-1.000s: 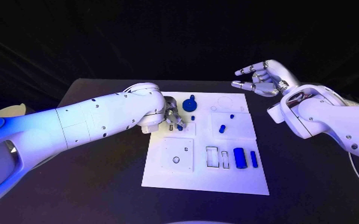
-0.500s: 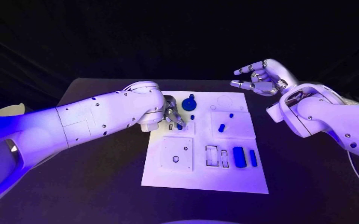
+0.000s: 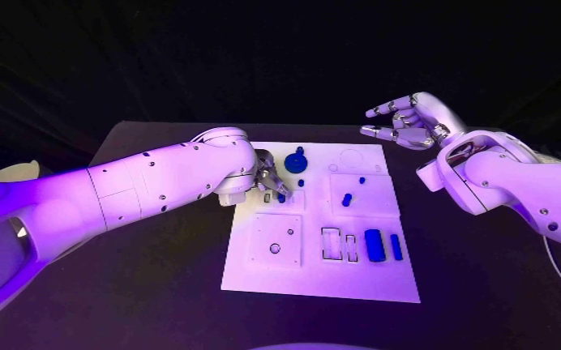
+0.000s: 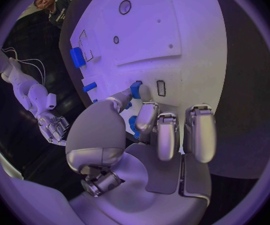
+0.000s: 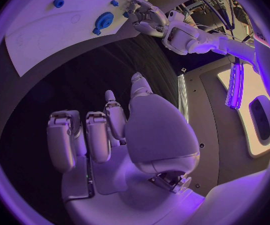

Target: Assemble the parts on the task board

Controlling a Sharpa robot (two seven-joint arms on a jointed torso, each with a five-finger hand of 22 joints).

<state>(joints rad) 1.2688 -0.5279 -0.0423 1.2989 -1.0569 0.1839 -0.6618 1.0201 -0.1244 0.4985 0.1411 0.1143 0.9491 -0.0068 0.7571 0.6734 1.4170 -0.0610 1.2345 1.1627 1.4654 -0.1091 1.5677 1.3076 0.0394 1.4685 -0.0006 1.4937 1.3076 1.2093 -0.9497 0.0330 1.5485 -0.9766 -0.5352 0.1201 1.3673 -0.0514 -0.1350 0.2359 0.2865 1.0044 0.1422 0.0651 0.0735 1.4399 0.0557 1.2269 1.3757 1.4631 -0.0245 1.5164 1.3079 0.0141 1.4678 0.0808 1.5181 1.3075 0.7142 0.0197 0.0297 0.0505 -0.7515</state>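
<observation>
Roughly midway, by the look of it: left hand pinches a small blue peg over the white board. Blue gear stands seated; two blue bars lie unplaced near slots. Right hand hovers released, off the board.

White task board flat mid-table, blue parts: gear far edge, cylinder beside near-right slots
</observation>
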